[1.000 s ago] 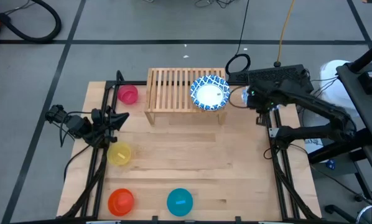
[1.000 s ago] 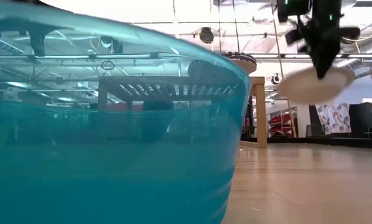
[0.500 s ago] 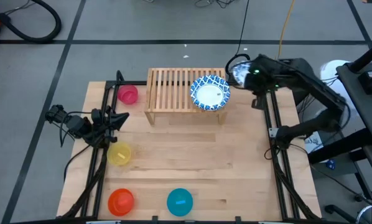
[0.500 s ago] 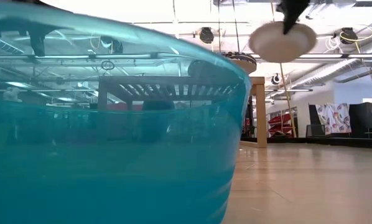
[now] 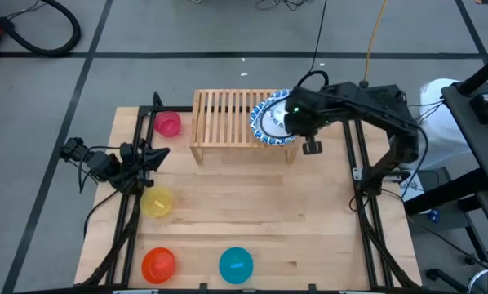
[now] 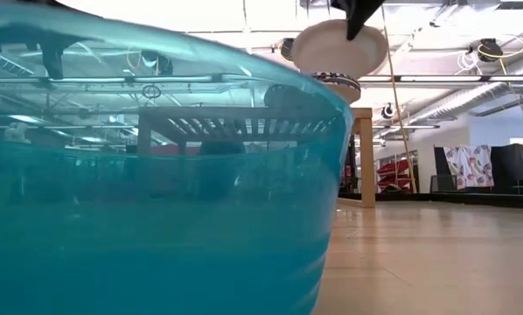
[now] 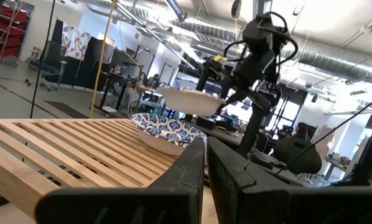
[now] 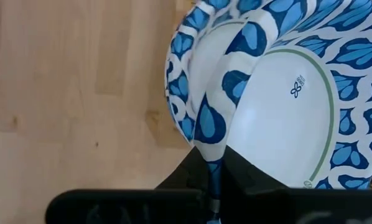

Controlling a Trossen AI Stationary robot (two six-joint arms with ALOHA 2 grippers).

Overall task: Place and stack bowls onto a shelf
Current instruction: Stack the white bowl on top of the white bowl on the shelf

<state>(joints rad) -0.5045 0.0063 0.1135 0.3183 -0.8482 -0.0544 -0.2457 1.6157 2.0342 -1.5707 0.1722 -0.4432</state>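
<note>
A blue-patterned bowl (image 5: 268,124) rests by its base on the right end of the light-wood shelf (image 5: 224,114). My right gripper (image 5: 297,117) is shut on a second blue-patterned bowl (image 7: 189,101) and holds it in the air just above the first (image 7: 167,130). My left gripper (image 5: 152,155) waits at the table's left edge, shut on nothing. Pink (image 5: 168,123), yellow (image 5: 157,201), orange-red (image 5: 158,263) and teal (image 5: 236,265) bowls stand on the table's left and near parts. My right gripper pinches the held bowl's rim (image 8: 209,146) between its two fingers, on the side toward the table's near edge. One finger lies on the patterned inside, the other on the white underside. The fingers come slanting down from above. The bowl hangs nearly level, clear of the bowl below.
The shelf's left half (image 5: 215,110) is bare slats. The teal bowl (image 6: 156,192) stands right in front of the low camera and hides most of that view. Open tabletop (image 5: 268,212) lies between the shelf and the near edge.
My right gripper has risen and swung from beside the shelf's right end toward the table's left, rolling a little. It has carried the bowl up and over the shelf, so that it now hangs above the bowl there.
</note>
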